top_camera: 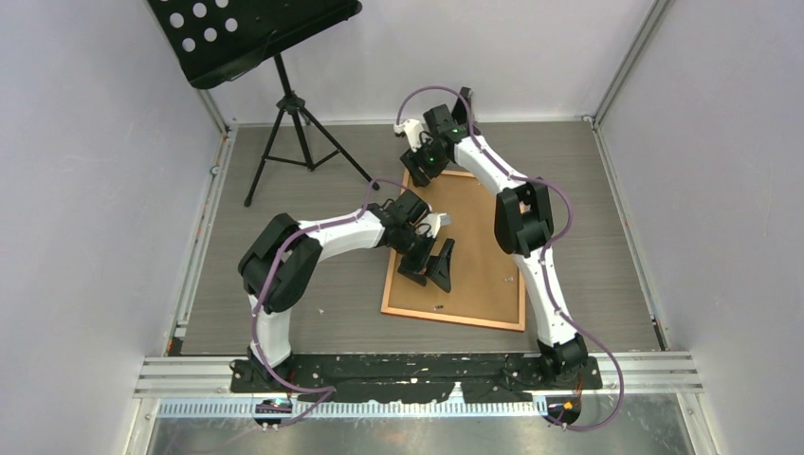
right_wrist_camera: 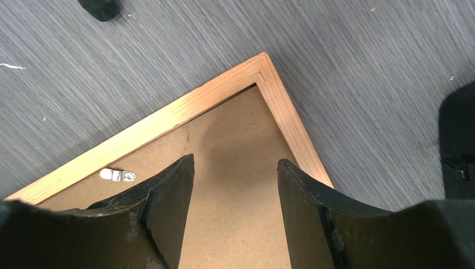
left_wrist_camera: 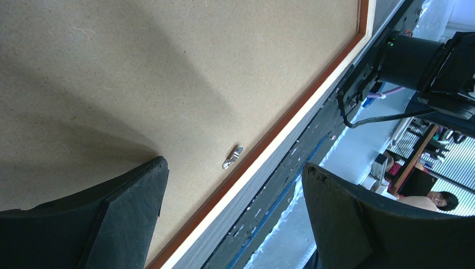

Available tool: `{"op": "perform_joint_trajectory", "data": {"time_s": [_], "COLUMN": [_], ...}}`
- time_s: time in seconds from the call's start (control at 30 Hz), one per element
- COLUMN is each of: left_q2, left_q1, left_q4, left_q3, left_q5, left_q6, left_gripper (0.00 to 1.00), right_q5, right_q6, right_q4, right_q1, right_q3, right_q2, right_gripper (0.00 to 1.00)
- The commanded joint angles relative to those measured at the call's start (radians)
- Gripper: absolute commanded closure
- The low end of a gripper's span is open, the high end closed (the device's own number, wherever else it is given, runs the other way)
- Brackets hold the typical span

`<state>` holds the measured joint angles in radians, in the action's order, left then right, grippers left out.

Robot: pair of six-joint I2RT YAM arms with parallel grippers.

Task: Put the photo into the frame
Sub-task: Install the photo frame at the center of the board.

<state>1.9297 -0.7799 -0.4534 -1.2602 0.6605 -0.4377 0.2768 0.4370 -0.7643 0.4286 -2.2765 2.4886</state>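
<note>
The copper-orange frame [top_camera: 453, 318] lies face down on the table, and the plain brown backing board [top_camera: 479, 242] fills it. The photo is hidden. My left gripper [top_camera: 429, 270] is open and empty over the frame's left side. In the left wrist view [left_wrist_camera: 235, 168] its jaws span the frame's rim [left_wrist_camera: 255, 150], near a small metal clip [left_wrist_camera: 232, 157]. My right gripper [top_camera: 414, 169] is open and empty at the frame's far left corner. In the right wrist view [right_wrist_camera: 235, 161] it hangs over the backing board [right_wrist_camera: 235, 126], just inside the corner [right_wrist_camera: 263, 63], with another clip [right_wrist_camera: 117, 175] to the left.
A black music stand [top_camera: 284, 95] on a tripod stands at the far left of the grey wood-grain table [top_camera: 607, 190]. White enclosure walls close in the left, right and back. One tripod foot [right_wrist_camera: 101, 7] shows at the top of the right wrist view.
</note>
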Motion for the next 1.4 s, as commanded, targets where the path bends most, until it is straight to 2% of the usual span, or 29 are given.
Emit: {"op": "perform_joint_trajectory", "data": {"time_s": [0.0,0.5,0.7,1.0,1.13,1.37], "left_q2": [0.018,-0.002,0.002,-0.04,-0.056,-0.089], "left_q1": [-0.012,-0.012,-0.012,-0.011,-0.009,0.007], "left_q4": [-0.043,-0.035,-0.034,-0.051,-0.061,-0.102], "left_q3": [-0.002,0.004,0.0,-0.024,-0.033,-0.083], "left_q5": [-0.002,0.01,0.013,-0.005,-0.021,-0.036], "left_q6": [0.009,0.0,-0.001,0.03,0.052,0.096], "left_gripper": [0.06,0.06,0.06,0.03,0.0,0.01], "right_q5": [0.002,-0.127,-0.099,0.037,0.016,-0.086], "right_q6": [-0.021,-0.042,-0.072,-0.241,-0.278,-0.235], "right_q4": [0.023,-0.013,0.031,0.209,0.265,0.273], "right_q1": [0.022,0.049,0.044,-0.008,-0.028,-0.053], "right_q3": [-0.023,-0.082,-0.052,0.165,0.26,0.471], "right_q2": [-0.001,0.077,0.046,-0.16,-0.276,-0.493], "right_gripper": [0.38,0.38,0.38,0.38,0.38,0.36]}}
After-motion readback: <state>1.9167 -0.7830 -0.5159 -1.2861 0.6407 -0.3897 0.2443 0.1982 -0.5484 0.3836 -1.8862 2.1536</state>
